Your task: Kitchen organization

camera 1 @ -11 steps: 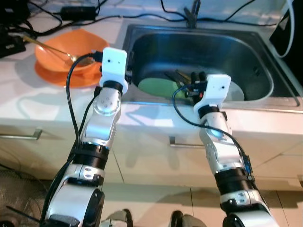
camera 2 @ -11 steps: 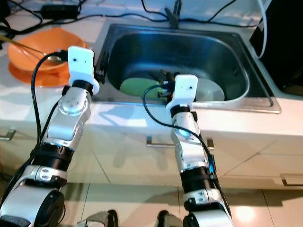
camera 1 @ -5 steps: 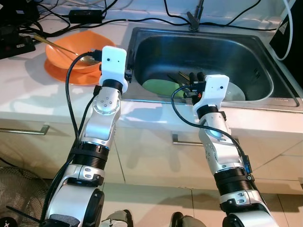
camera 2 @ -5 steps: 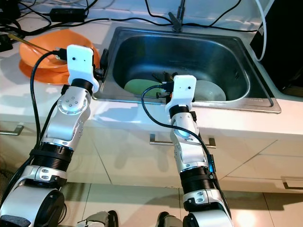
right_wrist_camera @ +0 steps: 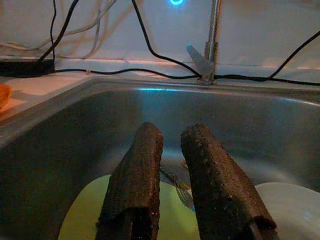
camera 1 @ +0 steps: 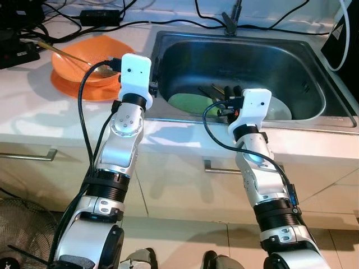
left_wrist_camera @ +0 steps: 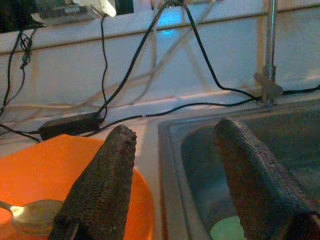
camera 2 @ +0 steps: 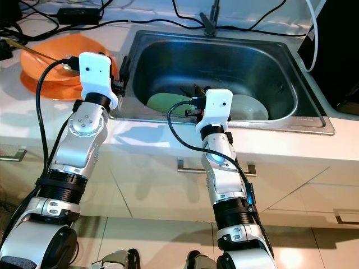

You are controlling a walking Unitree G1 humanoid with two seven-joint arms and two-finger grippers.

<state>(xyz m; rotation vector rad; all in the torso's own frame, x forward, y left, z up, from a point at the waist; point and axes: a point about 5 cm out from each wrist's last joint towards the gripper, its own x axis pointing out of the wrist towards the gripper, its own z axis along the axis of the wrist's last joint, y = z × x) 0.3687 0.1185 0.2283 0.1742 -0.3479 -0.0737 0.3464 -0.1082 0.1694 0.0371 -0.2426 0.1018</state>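
In the sink (camera 1: 305, 92) ahead of you lie a green plate (camera 1: 193, 103) and, at its 3 o'clock, a white plate (camera 1: 279, 110), with a fork (right_wrist_camera: 176, 184) resting on the green one. Your right claw (right_wrist_camera: 172, 195) hangs over the sink's near edge above the green plate, its fingers nearly together and gripping nothing. Your left claw (left_wrist_camera: 175, 170) sits at the sink's 9 o'clock rim, fingers spread wide — empty too. On the tabletop (camera 1: 33, 112) at 10 o'clock stands an orange bowl (camera 1: 84, 59) on an orange plate (camera 1: 73, 89), a spoon (left_wrist_camera: 25, 212) inside. Watch the steel wall: dropping the right claw straight down could jam its fingers on the fork or slide the plate away — widen first. Cables (camera 1: 140, 22) trail along the back.
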